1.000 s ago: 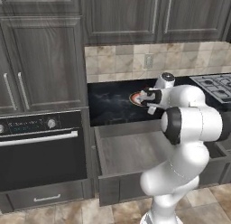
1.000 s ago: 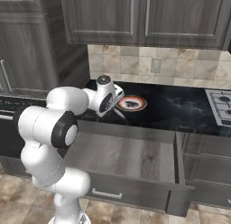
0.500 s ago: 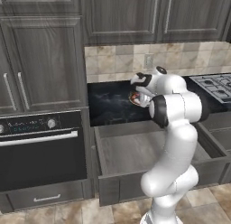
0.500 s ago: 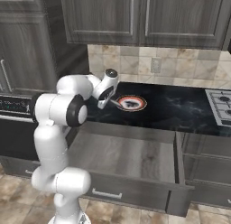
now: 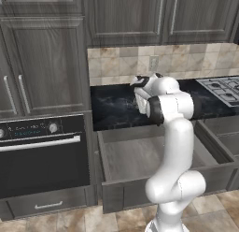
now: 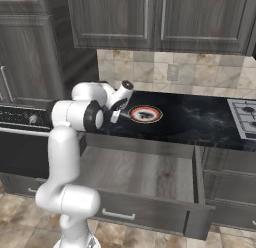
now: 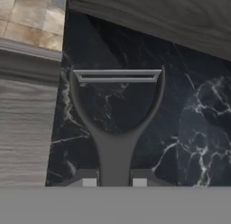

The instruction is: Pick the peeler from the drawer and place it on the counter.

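Black marbled counter (image 7: pixel 189 119) lies under the gripper (image 7: pixel 114 181), whose two small finger tips are clamped on the handle of the peeler (image 7: pixel 115 128). Its Y-shaped fork and thin blade point away from the hand, with the counter behind them.

Over the last second the arm has swung its hand to its left along the counter. A second ago the hand hung at the plate (image 6: pixel 145 114); now it sits just beside the plate, on the side toward the oven (image 5: pixel 42 156). The grip has stayed closed the whole time. The peeler is out of the drawer (image 6: pixel 145 177), which stands open below the counter. Judging by this, the lift is done and the set-down on the counter is what remains.

Several things are hard to make out. From the left base, the arm's own white links cover the gripper, and the peeler cannot be seen there. From the right base, the gripper (image 6: pixel 116 113) shows plainly near the plate, but the peeler is too small to pick out. In the hand view the lower handle is cut off. How high the peeler hangs above the counter cannot be told. Part of the drawer floor is hidden behind the arm in both base views.
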Controlling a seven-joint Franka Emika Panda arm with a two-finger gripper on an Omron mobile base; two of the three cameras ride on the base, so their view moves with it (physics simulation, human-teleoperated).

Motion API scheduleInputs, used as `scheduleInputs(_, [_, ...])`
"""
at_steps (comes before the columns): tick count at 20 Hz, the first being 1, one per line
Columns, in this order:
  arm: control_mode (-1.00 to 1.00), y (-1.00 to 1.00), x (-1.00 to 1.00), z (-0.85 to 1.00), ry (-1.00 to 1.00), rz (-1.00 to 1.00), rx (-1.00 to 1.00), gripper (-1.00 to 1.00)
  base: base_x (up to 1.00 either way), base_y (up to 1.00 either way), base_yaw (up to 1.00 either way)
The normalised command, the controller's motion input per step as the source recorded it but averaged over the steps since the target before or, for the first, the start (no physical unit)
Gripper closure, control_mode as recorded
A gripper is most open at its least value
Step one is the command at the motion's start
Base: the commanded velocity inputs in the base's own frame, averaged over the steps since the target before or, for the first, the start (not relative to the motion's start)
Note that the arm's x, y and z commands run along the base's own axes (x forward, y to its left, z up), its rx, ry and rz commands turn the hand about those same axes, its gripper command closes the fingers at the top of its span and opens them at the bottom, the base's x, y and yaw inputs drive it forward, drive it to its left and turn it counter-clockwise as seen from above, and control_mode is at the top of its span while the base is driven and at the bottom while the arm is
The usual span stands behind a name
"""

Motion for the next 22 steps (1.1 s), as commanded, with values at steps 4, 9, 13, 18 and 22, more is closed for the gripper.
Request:
scheduleInputs(4, [-1.0,0.17,0.52,-0.69,0.09,0.19,0.0,1.0,0.0,0.0,0.0])
scheduleInputs(9, [-1.0,0.07,0.68,-0.66,0.17,0.18,0.0,1.0,0.0,0.0,0.0])
scheduleInputs(13, [-1.0,0.0,0.6,-0.44,0.14,0.18,0.0,-1.0,0.0,0.0,0.0])
scheduleInputs(18, [-1.0,0.0,0.24,-0.09,0.02,0.17,0.0,-1.0,0.0,0.0,0.0])
scheduleInputs(22, [-1.0,0.0,-0.14,0.0,-0.09,0.17,0.0,-1.0,0.0,0.0,0.0])
